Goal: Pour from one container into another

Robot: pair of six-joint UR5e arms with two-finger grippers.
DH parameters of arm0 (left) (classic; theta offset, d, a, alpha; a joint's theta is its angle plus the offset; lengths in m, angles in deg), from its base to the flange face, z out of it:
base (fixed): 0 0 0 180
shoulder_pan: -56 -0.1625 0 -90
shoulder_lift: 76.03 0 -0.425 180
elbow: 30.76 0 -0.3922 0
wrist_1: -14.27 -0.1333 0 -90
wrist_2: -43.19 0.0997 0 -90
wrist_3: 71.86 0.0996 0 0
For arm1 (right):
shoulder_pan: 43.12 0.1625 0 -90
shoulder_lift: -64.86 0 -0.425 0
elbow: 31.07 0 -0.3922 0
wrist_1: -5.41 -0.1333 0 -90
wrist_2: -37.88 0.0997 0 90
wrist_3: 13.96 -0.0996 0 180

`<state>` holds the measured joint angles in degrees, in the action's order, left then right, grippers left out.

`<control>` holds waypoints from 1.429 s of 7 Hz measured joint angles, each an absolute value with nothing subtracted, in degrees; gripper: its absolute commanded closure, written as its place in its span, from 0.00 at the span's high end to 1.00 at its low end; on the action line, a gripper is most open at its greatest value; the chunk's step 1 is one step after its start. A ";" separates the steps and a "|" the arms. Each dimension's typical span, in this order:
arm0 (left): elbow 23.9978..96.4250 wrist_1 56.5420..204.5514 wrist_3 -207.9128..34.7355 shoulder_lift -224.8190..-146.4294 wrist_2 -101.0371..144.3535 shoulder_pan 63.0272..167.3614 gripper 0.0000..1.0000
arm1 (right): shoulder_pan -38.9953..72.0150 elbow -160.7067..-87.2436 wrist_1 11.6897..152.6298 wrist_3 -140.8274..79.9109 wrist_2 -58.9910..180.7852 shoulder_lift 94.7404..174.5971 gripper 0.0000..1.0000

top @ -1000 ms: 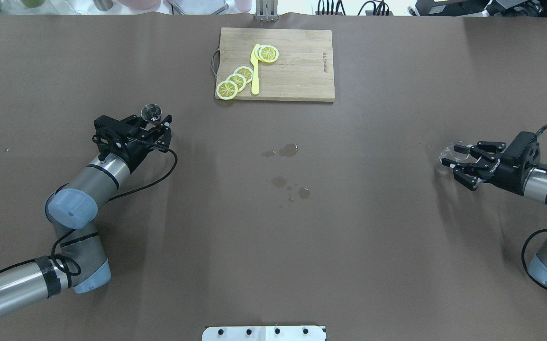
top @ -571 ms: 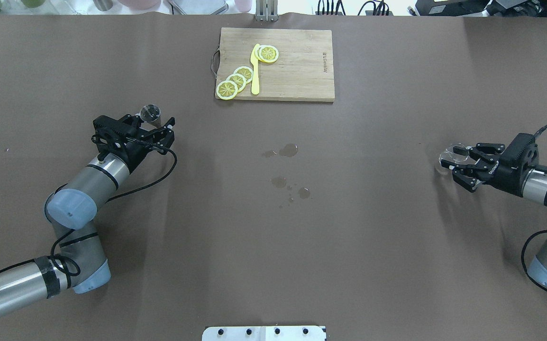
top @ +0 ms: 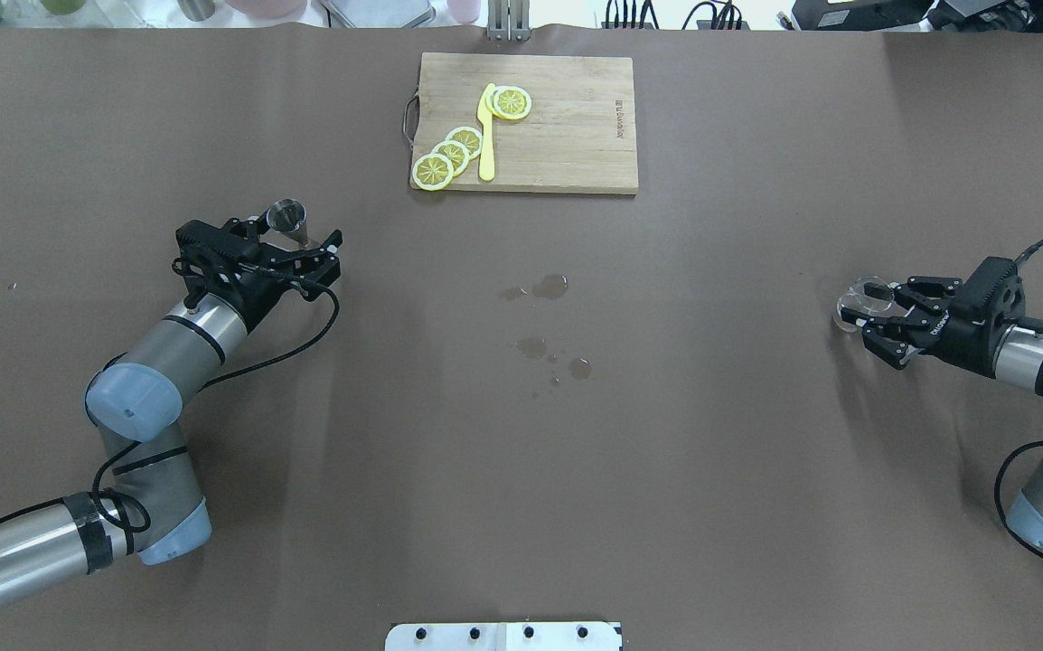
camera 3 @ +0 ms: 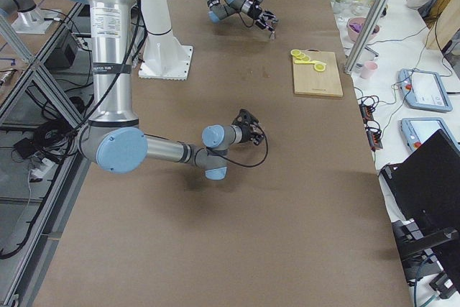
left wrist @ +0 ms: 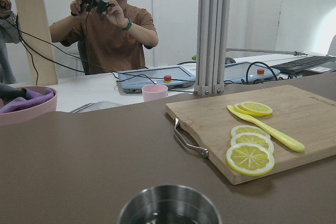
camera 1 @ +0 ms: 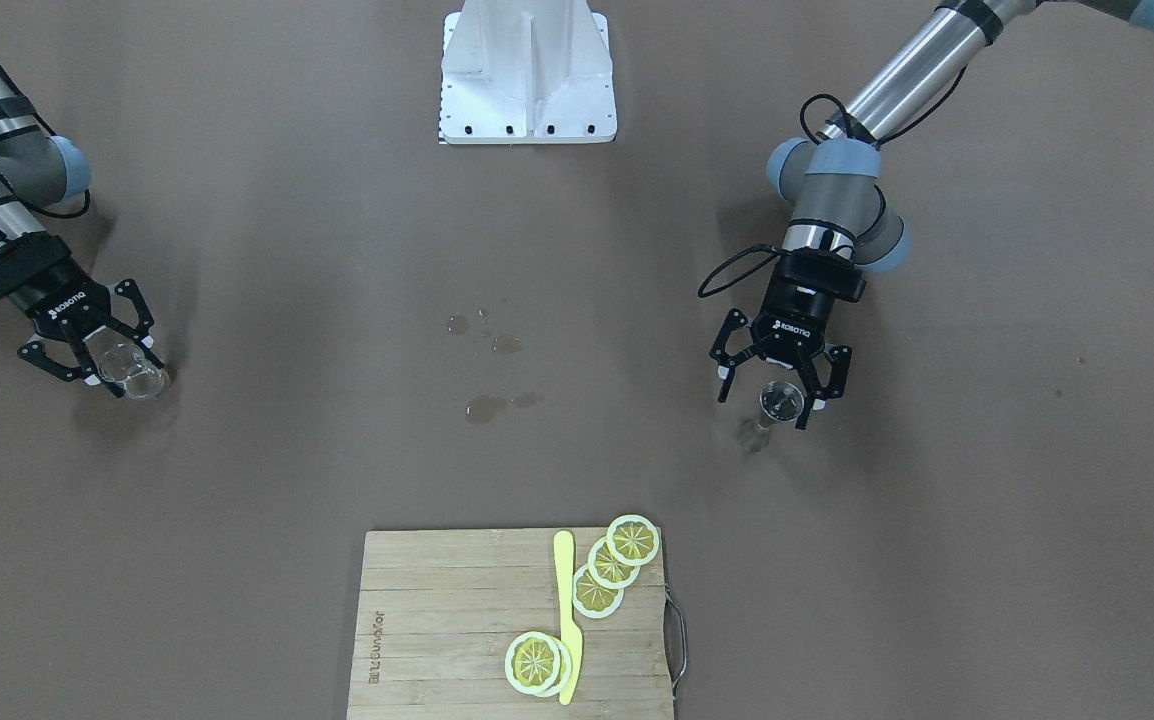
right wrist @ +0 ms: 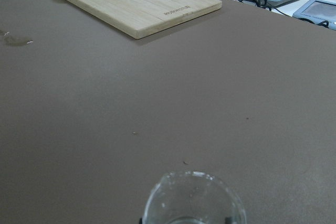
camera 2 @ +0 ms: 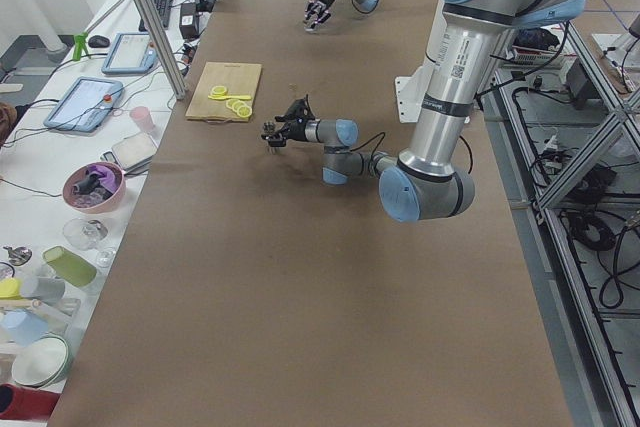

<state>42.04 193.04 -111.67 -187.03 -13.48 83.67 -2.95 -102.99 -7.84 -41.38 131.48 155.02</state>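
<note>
A small metal cup [top: 287, 215] stands on the brown table at the left, between the spread fingers of my left gripper [top: 297, 242], which is open around it. The front-facing view shows the same cup [camera 1: 780, 400] and left gripper [camera 1: 772, 392]. The cup's rim [left wrist: 169, 205] fills the bottom of the left wrist view, with no fingers showing. At the far right, my right gripper [top: 860, 321] is shut on a clear glass [top: 860, 298] low over the table. The glass [right wrist: 191, 198] has dark pads at both sides in the right wrist view. It also shows in the front-facing view [camera 1: 135, 375].
A wooden cutting board [top: 567, 127] with lemon slices [top: 449, 154] and a yellow knife [top: 486, 136] lies at the far middle. Wet spots [top: 549, 287] mark the table's centre. A white mount [top: 503, 636] sits at the near edge. A person [left wrist: 113, 30] is beyond the table.
My left gripper has edged back around the metal cup, which stayed in place. My right gripper has shifted slightly towards the near edge with the glass in it.
</note>
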 measured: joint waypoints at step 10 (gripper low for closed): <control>67.86 179.75 -108.57 -171.19 -14.23 85.29 0.98 | -2.96 -103.23 -7.89 -41.33 130.68 154.76 1.00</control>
<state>67.86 179.75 -108.57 -171.19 -14.23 85.29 -2.96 -103.23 -7.89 -41.33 130.68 154.76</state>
